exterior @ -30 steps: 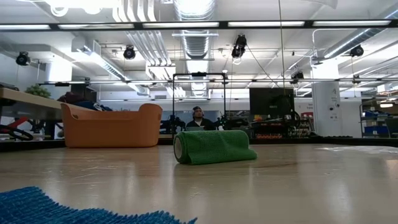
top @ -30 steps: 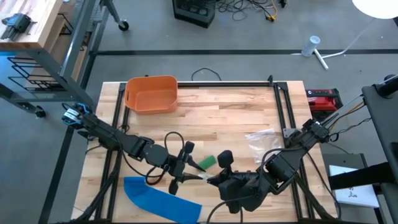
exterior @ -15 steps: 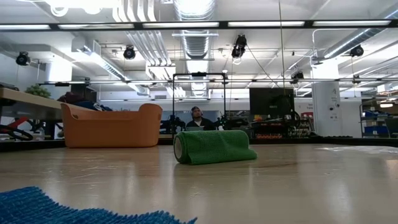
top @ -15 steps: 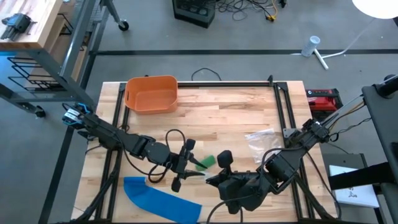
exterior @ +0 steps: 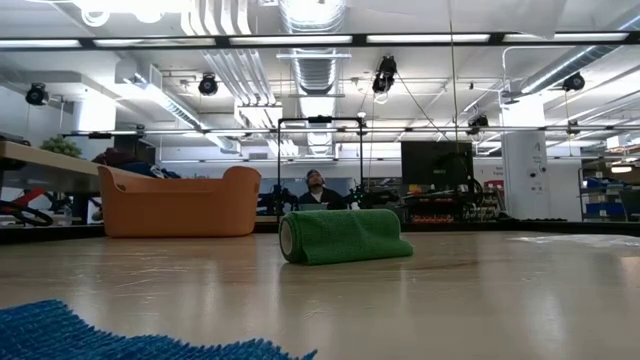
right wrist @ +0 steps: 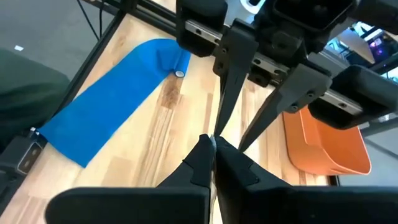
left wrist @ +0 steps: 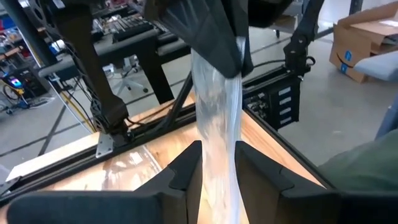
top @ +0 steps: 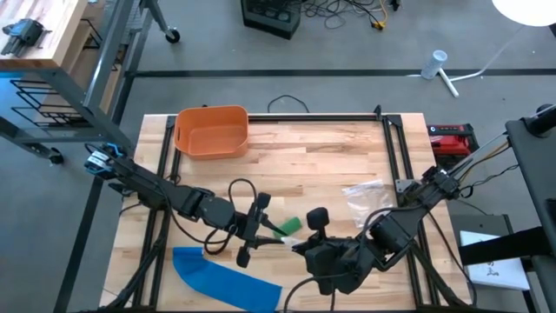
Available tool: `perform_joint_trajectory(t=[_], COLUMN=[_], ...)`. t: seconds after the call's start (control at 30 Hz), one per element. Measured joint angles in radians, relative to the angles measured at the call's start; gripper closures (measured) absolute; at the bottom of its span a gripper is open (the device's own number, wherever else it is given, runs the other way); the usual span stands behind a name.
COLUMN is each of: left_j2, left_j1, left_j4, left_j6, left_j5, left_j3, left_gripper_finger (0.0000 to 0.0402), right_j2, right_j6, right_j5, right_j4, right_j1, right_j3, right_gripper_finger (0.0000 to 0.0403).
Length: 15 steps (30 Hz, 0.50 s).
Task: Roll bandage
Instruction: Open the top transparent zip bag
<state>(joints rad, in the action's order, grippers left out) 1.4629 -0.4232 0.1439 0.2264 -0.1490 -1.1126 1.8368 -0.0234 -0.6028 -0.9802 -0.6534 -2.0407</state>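
- A green bandage roll (exterior: pixel 343 236) is seen lying on its side in the low view, tightly wound, with its spiral end facing 9 o'clock; in the high view it (top: pixel 291 225) sits a little toward 6 o'clock of the table's middle, between the two grippers.
- A thin pale strip (left wrist: pixel 216 134), translucent and slightly crinkled, is stretched between the grippers; whether it belongs to the roll cannot be told.
- The strip is passed between the narrowly parted fingers of the left gripper (top: pixel 252 229), and its far end is pinched by the closed right gripper (top: pixel 306 245).
- A blue cloth (top: pixel 224 276) is laid flat on the wooden table (top: pixel 330 156) toward 7 o'clock.
- Crumpled clear wrapping (top: pixel 365 196) is seen toward 3 o'clock.
- An orange bin (top: pixel 211 131) is set toward 11 o'clock.
- Beyond the table, a workshop with ceiling ducts and strip lights is visible, and a person (exterior: pixel 316 190) is seated behind the roll.
- Compared with a second ago, the left gripper's fingers have been drawn closer together; the roll has not been moved.
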Motion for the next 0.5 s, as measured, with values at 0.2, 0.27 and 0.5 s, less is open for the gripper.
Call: perform_joint_trajectory(t=[0.2,0.27,0.5], left_j2=[0.007,0.008,0.008], left_j1=[0.002,0.002,0.003], left_j4=[0.002,0.002,0.005], left_j6=[0.000,0.000,0.000], left_j5=[0.000,0.000,0.001], left_j3=[0.000,0.000,0.000], left_gripper_finger=[0.0307,0.0304,0.0295], right_j2=[0.014,0.017,0.019], right_j6=[0.044,0.047,0.046], right_j5=[0.000,0.000,-0.002], right_j4=[0.038,0.049,0.054], right_j1=[0.000,0.003,0.004], right_j3=[0.000,0.000,0.000], right_gripper_finger=[0.0401,0.0401,0.0401])
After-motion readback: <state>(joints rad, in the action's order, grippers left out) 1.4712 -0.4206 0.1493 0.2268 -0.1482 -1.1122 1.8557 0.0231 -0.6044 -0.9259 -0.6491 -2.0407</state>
